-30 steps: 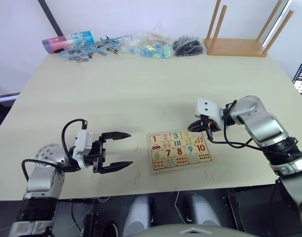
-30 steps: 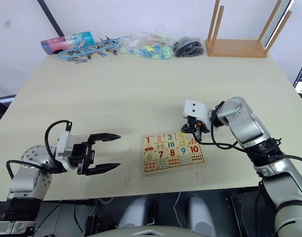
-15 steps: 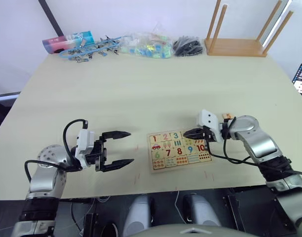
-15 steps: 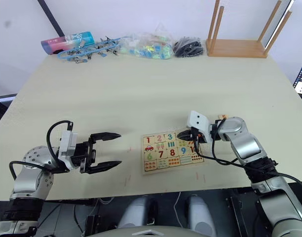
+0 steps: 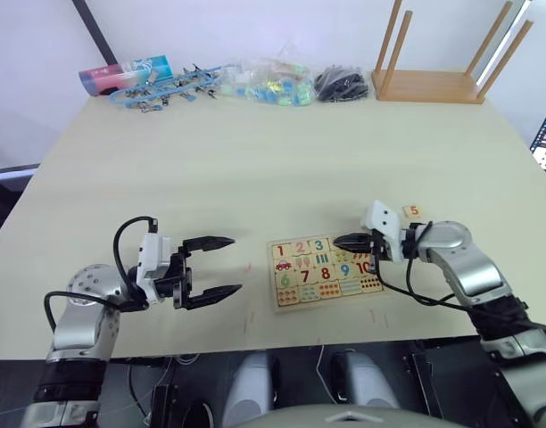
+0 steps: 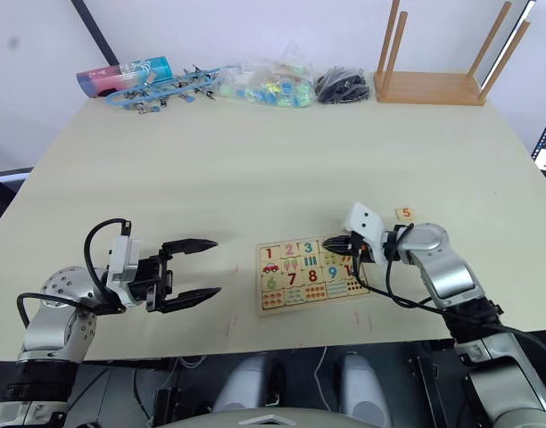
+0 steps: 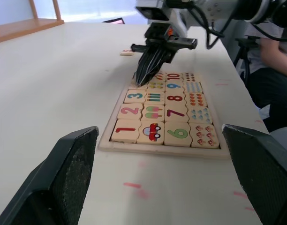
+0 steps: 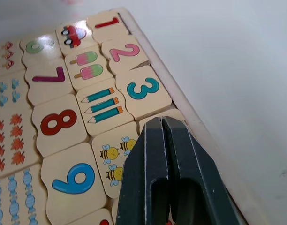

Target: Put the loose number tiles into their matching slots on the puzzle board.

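The scene is being lit brightly and evenly from above, and the table (image 5: pixel 255 152) is being rendered pale with only soft, short shadows. A faint shadow is being cast under the puzzle board (image 5: pixel 325 272) edge. In the left wrist view, strong backlight is being admitted from the far side, and the distance is being washed out. A small glare patch is being reflected off the glossy tiles in the right wrist view, where the near fingers (image 8: pixel 167 187) are being blurred.
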